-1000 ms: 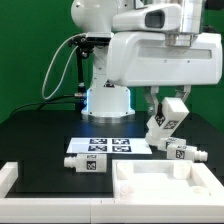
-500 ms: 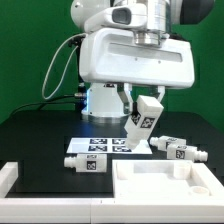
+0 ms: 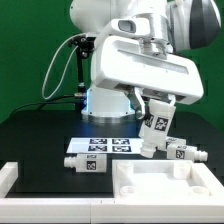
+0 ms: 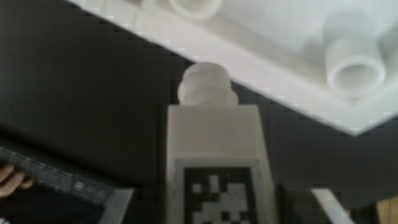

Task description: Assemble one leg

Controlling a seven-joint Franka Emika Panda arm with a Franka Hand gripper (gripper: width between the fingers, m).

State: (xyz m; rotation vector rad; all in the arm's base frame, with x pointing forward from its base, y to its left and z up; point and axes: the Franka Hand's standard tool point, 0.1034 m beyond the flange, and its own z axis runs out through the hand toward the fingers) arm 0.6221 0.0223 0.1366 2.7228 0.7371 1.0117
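While the white tabletop point(image 3: 165, 188) sits nearest the camera, here's the worry: the wrist view shows the leg point(image 4: 215, 150) with its peg end pointing toward the panel but off to one side of the nearest socket point(image 4: 356, 70). Going down on this line would, I reckon, plant the peg on flat board instead of in the hole. Just behind the tabletop a second leg point(image 3: 184, 152) lies on the exterior view's right, close under the one being carried, and a low swing could knock it away. A third leg point(image 3: 85, 163) lies at the marker board's point(image 3: 105, 146) near edge, toward the left, well out of trouble. Farther back the leg point(image 3: 153, 128) hangs tilted, apparently clear of the table, with the gripper point(image 3: 160, 104) clamped tight on its upper end. Held that high up, it could twist in the grip once the peg meets resistance.
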